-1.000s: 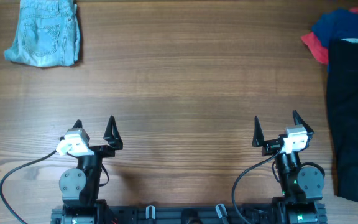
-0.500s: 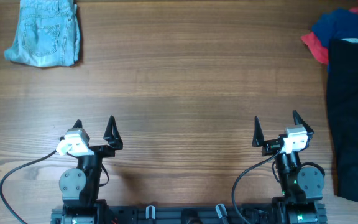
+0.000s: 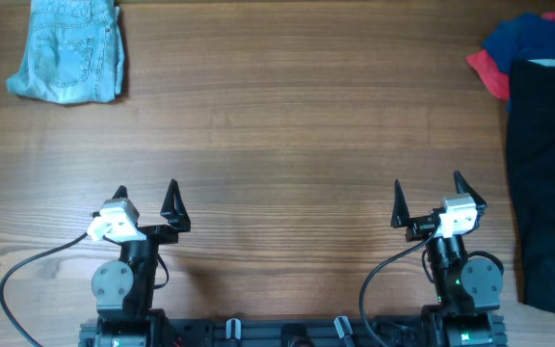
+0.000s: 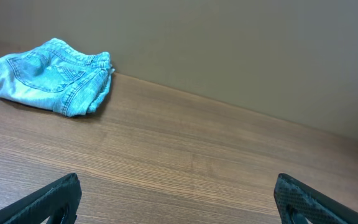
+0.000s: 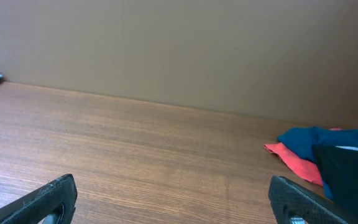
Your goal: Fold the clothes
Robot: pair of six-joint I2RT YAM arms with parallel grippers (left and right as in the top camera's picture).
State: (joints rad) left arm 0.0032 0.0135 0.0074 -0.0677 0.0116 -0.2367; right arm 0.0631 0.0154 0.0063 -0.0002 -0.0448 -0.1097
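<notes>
Overhead view: at the far-left corner of the brown wooden table (image 3: pixel 287 135), the light blue denim shorts (image 3: pixel 68 50) with stitched back pockets are lying in a compact bundle, their long axis running away from the robot. They are sitting well apart from the left gripper (image 3: pixel 145 193), ahead of it and slightly to its left. That gripper is waiting near the table's front edge with its 2 fingers spread as wide as they go, and nothing is sitting between them. The left wrist view is showing the same thing: bare wood between the finger tips and the shorts far off at upper left.

Moving right, the middle of the table is carrying nothing. The right gripper (image 3: pixel 428 188) is mirroring its partner, fully spread and holding nothing.

At the right edge, the soft plain black garment (image 3: pixel 547 173) is lying spread out, its long axis running from near to far and its right side passing out of frame. Beyond it, the dark blue garment (image 3: pixel 509 39) is overlapping the red garment (image 3: pixel 485 69), which is peeking out to the left.

Judging from this layout, the shorts are looking already gathered, while the 3 garments on the right are awaiting folding. The right arm is clearly the nearer one; the black cloth's near-left edge is lying to that gripper's right, so a rightward reach is likely coming first.
</notes>
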